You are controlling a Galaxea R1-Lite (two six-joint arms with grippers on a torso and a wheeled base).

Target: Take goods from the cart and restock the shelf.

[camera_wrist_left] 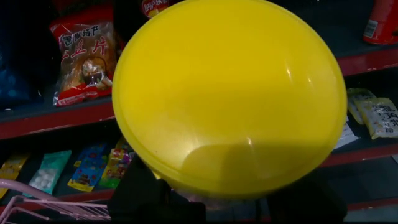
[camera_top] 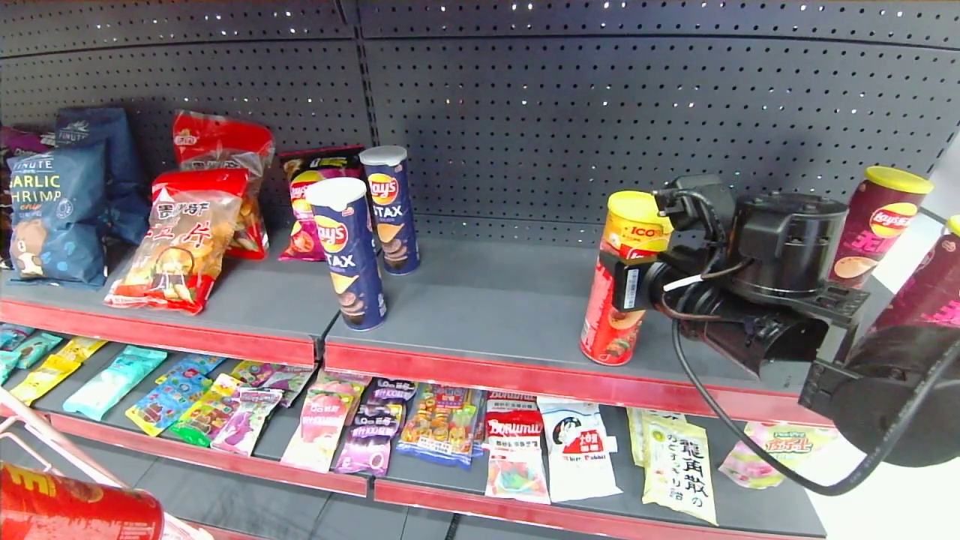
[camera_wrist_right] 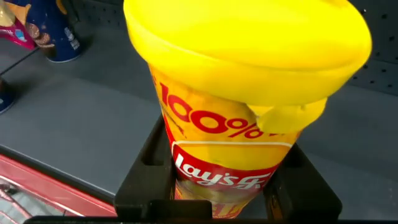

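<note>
My right jaws are clamped on a red can (camera_top: 619, 292) with a yellow lid, one dark finger (camera_wrist_right: 146, 174) pressed to each side of its body. The can stands nearly upright on the upper shelf (camera_top: 495, 307), base close to the red front edge, in the right-hand section. Well to its left on the same shelf stand two blue cans (camera_top: 349, 251), one nearer the front and one behind it. Bags of snacks (camera_top: 184, 244) lean at the far left. Maroon cans (camera_top: 877, 225) with yellow lids stand beyond my right arm.

My left jaws grip a second red can (camera_top: 75, 510), held low at my left just beside the pink cart wire (camera_top: 45, 442). Its yellow lid (camera_wrist_left: 230, 93) faces my left wrist camera and covers most of the grip, with dark fingers (camera_wrist_left: 155, 199) showing under its rim. Flat sweet packets (camera_top: 517, 450) lie in rows on the lower shelf (camera_top: 757, 502).
</note>
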